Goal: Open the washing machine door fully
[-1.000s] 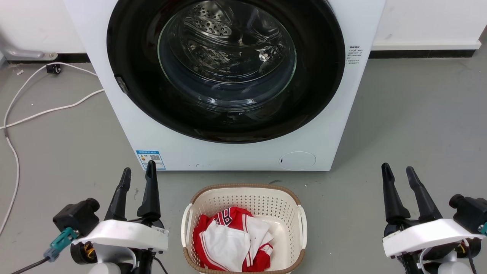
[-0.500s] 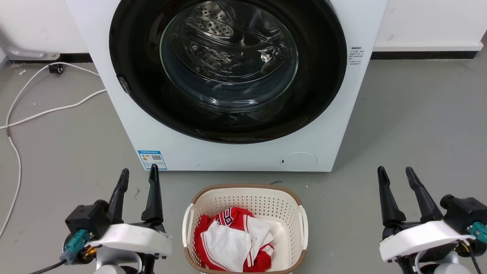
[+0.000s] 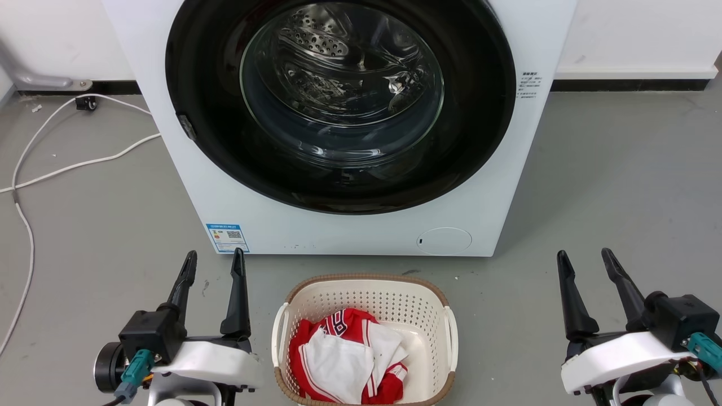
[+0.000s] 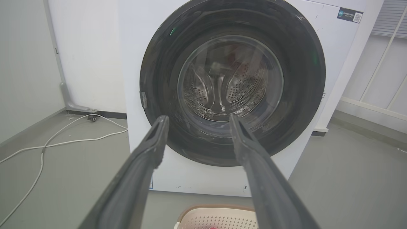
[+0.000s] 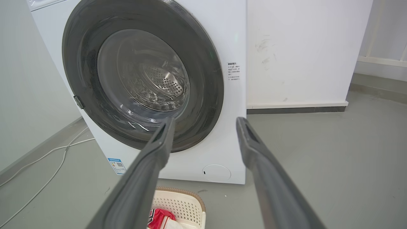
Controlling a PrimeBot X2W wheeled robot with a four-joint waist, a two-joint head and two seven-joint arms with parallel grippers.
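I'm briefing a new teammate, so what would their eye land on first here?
The big glossy black door, shut on the white washer, dominates the top middle of the head view, with the steel drum visible through it. Below it stands a basket of red and white clothes, with the left gripper and right gripper, both open, at the lower corners.

The left tool (image 3: 215, 254) has turned at the bottom left of the head view, rolling so its fingertips show wider apart. The right tool (image 3: 584, 252) has turned likewise at the lower right. The whole scene has drifted slightly rightward, so the camera has moved.
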